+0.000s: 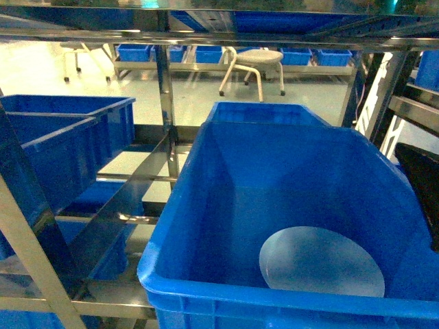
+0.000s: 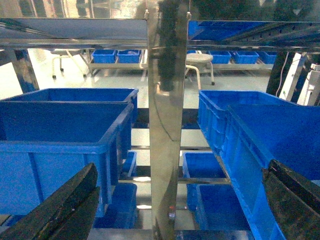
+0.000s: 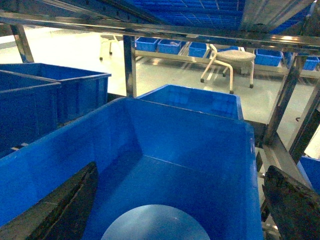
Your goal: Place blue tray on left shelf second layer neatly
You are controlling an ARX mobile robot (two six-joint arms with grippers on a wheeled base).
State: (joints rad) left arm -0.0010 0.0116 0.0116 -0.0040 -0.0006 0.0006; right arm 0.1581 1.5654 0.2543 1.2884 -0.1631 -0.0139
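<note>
Blue tray (image 1: 321, 262) lies flat in right crate (image 1: 206, 205), untouched. Both grippers, left (image 2: 180, 200) and right (image 3: 180, 200), show jaws spread, holding nothing. I read this as pre-grasp: next I lower the right gripper onto the rim; left shelf second layer (image 1: 116, 219) waits.

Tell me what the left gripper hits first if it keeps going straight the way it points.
Most likely the steel upright of the rack: in the left wrist view it stands dead centre between the left gripper's spread fingers. Blue crates sit to either side. How far off the post is cannot be judged.
</note>
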